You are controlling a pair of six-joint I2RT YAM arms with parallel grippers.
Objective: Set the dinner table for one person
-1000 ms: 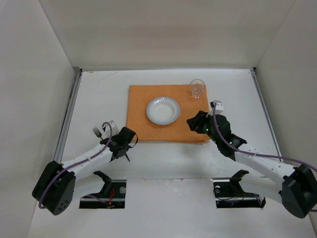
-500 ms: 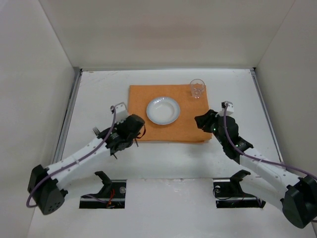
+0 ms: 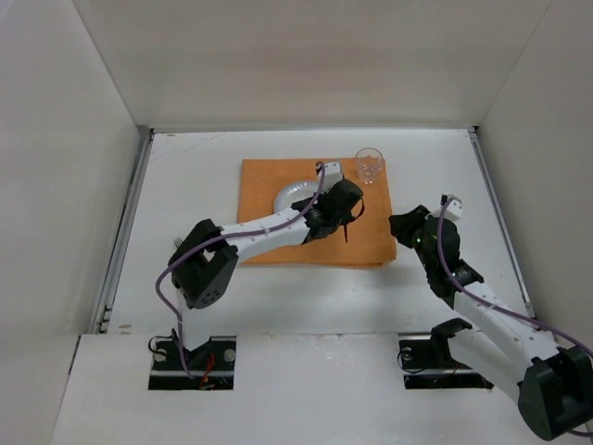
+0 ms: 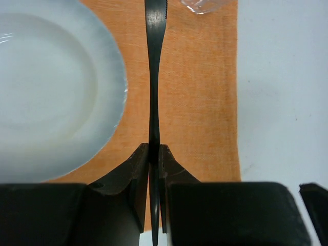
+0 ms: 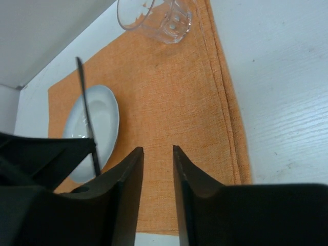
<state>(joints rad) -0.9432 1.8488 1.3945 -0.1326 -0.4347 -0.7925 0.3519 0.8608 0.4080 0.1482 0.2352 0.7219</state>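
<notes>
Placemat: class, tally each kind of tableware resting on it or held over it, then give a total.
plate: 1
glass: 1
knife: 1, gripped by the left gripper
Total: 3

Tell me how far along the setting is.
Done: the plate sits on the orange placemat, with the glass at the mat's far right corner. In hand: the left gripper is shut on a knife over the mat right of the plate, not yet laid down. The right gripper is open and empty. Left: place the knife, then fetch the fork lying on the dinner table left of the mat.
</notes>
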